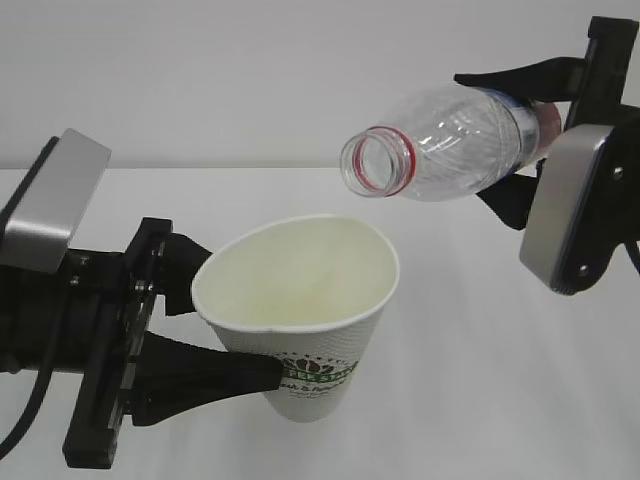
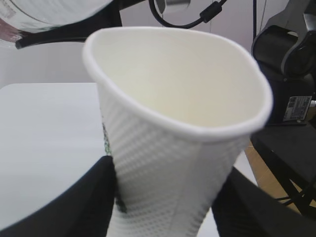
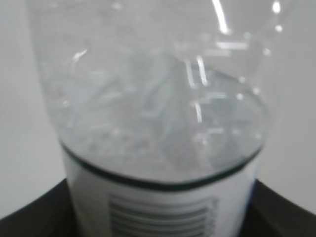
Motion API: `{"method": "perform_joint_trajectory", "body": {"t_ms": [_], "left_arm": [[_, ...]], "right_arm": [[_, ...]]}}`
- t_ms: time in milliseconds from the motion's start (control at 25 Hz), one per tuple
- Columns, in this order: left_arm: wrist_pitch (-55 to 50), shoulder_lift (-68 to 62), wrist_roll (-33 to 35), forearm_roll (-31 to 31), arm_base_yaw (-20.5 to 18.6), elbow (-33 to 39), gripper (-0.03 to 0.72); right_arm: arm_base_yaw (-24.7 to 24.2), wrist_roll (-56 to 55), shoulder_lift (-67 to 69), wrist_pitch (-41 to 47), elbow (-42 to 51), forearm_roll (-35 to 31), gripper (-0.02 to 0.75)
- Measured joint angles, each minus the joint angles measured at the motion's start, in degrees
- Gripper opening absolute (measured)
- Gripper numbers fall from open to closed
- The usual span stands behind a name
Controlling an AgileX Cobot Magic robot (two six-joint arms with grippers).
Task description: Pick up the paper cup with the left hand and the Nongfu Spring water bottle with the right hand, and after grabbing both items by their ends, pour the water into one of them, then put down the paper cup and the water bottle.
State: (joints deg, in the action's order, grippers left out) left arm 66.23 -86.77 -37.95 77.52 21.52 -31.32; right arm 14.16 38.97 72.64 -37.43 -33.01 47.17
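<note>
Both pick-ups are judged done: the paper cup [image 1: 300, 320] is carried clear of the white bench [image 1: 470, 330], near its front left part, clamped low on its wall near the green logo between the jaws of the left hand [image 1: 255, 345], which are closed partway onto it; the grip is firm enough that the rim is squeezed out of round, as the left wrist view makes plain [image 2: 173, 148]. The Nongfu Spring water bottle [image 1: 450, 140] is held at its base end by the right hand [image 1: 530, 135], whose jaws are likewise set partway open around its labelled body; it is tipped close to horizontal above the right half of the bench, its uncapped mouth with the red neck ring aimed down and left, just above and slightly right of the cup's rim, with a gap between the two. The pouring step appears to be in hand or at its end, yet no stream is seen leaving the mouth, and the cup's cream inside looks dry as far as can be made out. Whether any water remains in the bottle cannot be told; only clear plastic, glints and part of the label are shown in the right wrist view [image 3: 153, 113]. Still left are the righting of the bottle and the setting down of both things on the bench.
</note>
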Motion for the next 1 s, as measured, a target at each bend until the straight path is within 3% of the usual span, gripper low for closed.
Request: {"method": "perform_joint_trajectory", "body": {"t_ms": [1000], "left_arm": [[0.00,0.00,0.00,-0.84,3.00,0.00,0.426]], "right_arm": [[0.00,7.63,0.00,-1.65,0.00,-3.95,0.484]]}}
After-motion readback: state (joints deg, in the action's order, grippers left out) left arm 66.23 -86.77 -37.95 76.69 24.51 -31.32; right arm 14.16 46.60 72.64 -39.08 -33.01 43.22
